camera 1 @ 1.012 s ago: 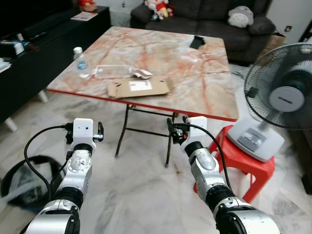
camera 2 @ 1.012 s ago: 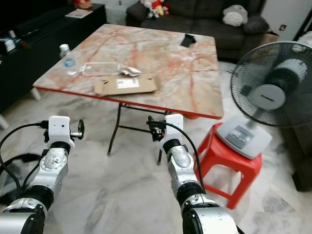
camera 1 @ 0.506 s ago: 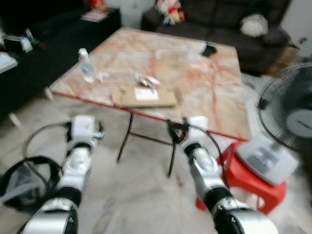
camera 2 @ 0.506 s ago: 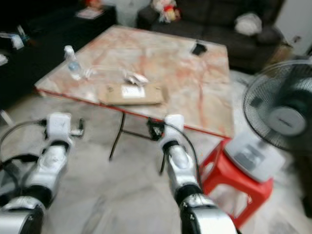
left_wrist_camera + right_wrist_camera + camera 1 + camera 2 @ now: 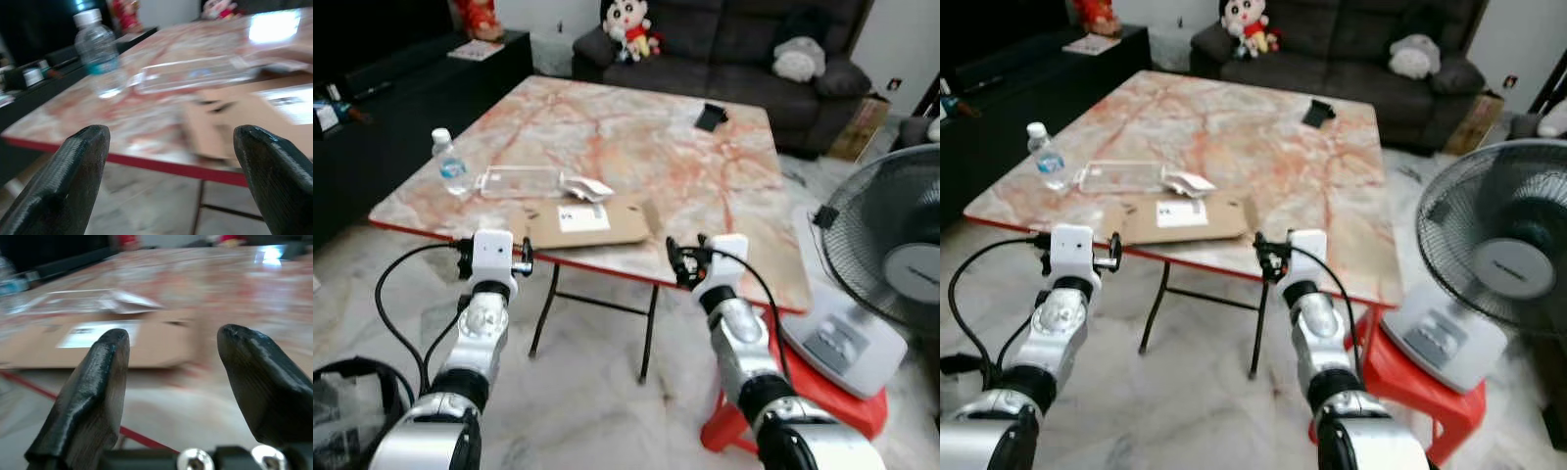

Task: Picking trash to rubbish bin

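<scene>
A small clear plastic water bottle (image 5: 448,164) stands upright near the left edge of the red-rimmed marble table (image 5: 724,186). Beside it lie a clear plastic tray (image 5: 521,181), a crumpled white wrapper (image 5: 585,188), then a flattened brown cardboard mailer (image 5: 590,223), its long axis along the front edge, white label unreadable. Left gripper (image 5: 171,181) and right gripper (image 5: 171,377) hover before that edge, fingers spread, empty.
</scene>
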`<state>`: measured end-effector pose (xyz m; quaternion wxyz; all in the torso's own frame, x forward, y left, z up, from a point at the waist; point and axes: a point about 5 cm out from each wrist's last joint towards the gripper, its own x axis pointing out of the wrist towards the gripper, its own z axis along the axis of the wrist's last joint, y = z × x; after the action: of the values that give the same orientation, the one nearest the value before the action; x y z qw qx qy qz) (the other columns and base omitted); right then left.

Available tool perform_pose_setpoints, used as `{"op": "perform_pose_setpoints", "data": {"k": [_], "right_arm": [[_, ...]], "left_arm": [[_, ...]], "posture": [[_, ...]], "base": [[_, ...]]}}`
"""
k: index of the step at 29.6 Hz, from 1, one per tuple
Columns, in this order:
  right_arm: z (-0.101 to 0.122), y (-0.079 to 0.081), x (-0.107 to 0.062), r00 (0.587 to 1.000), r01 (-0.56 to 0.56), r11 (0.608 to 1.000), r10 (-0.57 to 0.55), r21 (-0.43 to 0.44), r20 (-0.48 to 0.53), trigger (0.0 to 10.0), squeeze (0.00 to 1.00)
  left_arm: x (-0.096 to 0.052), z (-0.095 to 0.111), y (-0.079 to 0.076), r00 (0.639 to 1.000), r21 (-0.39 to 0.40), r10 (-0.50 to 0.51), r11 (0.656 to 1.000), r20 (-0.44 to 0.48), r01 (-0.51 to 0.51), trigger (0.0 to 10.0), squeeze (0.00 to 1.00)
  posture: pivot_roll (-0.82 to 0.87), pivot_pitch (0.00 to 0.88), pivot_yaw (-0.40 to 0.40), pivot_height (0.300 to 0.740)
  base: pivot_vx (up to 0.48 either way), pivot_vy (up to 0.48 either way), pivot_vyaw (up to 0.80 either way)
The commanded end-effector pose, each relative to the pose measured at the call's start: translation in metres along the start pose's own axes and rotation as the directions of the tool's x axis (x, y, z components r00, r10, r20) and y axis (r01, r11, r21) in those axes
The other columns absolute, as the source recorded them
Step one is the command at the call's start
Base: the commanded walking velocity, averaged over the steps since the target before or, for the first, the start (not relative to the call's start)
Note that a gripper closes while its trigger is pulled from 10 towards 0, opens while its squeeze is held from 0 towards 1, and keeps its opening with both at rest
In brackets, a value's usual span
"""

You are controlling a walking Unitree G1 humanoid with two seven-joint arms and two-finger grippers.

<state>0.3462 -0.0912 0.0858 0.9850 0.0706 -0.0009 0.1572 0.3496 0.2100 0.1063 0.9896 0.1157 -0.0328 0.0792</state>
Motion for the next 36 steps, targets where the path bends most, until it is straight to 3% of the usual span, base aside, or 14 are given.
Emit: {"op": "perform_pose_setpoints", "data": {"k": [1,5,11,18,36], "right_arm": [[0.0039,-0.0070,0.0000,1.000,0.011,1.000,-0.011,-0.024,0.010,10.0,0.00],[0.0051,-0.0073,0.0005,1.000,0.014,1.000,-0.014,-0.014,0.016,10.0,0.00],[0.0057,-0.0068,0.0008,1.000,0.011,1.000,-0.010,-0.015,0.019,10.0,0.00],[0.0063,-0.0049,0.0009,1.000,0.001,1.000,-0.001,-0.016,0.028,10.0,0.00],[0.0062,-0.0060,0.0008,1.000,0.004,1.000,-0.003,-0.008,0.025,10.0,0.00]], "left_arm": [[0.0024,0.0067,-0.0034,1.000,0.001,-0.005,1.000,0.030,0.005,10.0,0.00],[0.0031,0.0087,-0.0037,0.999,0.002,-0.007,1.000,0.039,0.007,10.0,0.00],[0.0041,0.0119,-0.0051,0.998,0.005,-0.014,1.000,0.055,0.014,10.0,0.00],[0.0041,0.0124,-0.0054,0.998,0.004,-0.017,1.000,0.059,0.017,10.0,0.00],[0.0038,0.0145,-0.0087,0.997,-0.004,-0.032,0.999,0.073,0.033,10.0,0.00]], "posture": [[0.05,0.014,-0.066,0.740],[0.05,0.017,-0.066,0.740],[0.05,0.017,-0.064,0.740],[0.05,0.016,-0.063,0.740],[0.05,0.019,-0.065,0.740]], "base": [[0.409,0.000,0.80],[0.406,0.000,0.80],[0.404,0.000,0.00],[0.401,0.000,0.78],[0.392,0.000,0.00]]}}
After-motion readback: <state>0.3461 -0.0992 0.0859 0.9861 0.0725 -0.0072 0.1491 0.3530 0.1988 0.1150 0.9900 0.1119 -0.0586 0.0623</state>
